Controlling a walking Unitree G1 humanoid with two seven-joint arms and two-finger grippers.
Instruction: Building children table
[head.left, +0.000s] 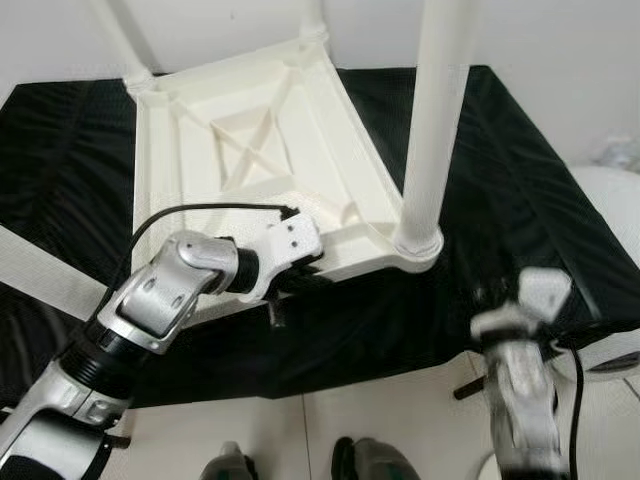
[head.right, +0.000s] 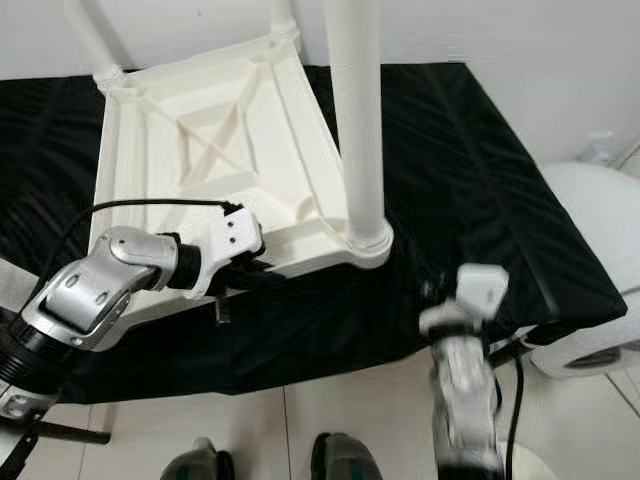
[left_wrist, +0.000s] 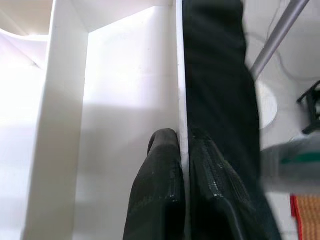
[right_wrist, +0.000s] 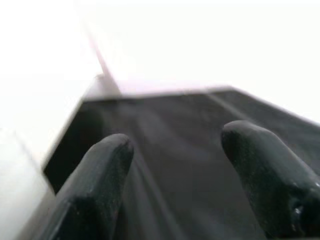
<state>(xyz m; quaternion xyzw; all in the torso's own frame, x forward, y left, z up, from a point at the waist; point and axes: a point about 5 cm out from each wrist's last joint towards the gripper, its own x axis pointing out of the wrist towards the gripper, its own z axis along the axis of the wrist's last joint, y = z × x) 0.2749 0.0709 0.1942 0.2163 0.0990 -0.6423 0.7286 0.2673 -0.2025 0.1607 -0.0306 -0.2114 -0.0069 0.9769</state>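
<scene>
Upside-down white children table (head.left: 250, 160) on a black-draped table (head.left: 520, 200), legs up.
At lower left, the left gripper (left_wrist: 182, 165) pinches the tabletop's near rim between its fingers (left_wrist: 160, 185); one leg (head.left: 435, 120) rises at centre; at lower right, the blurred right gripper (right_wrist: 177, 170) hangs near the black cloth, fingers spread.

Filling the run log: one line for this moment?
left tool: shut on tabletop rim | right tool: open, moving | legs: three seen
</scene>
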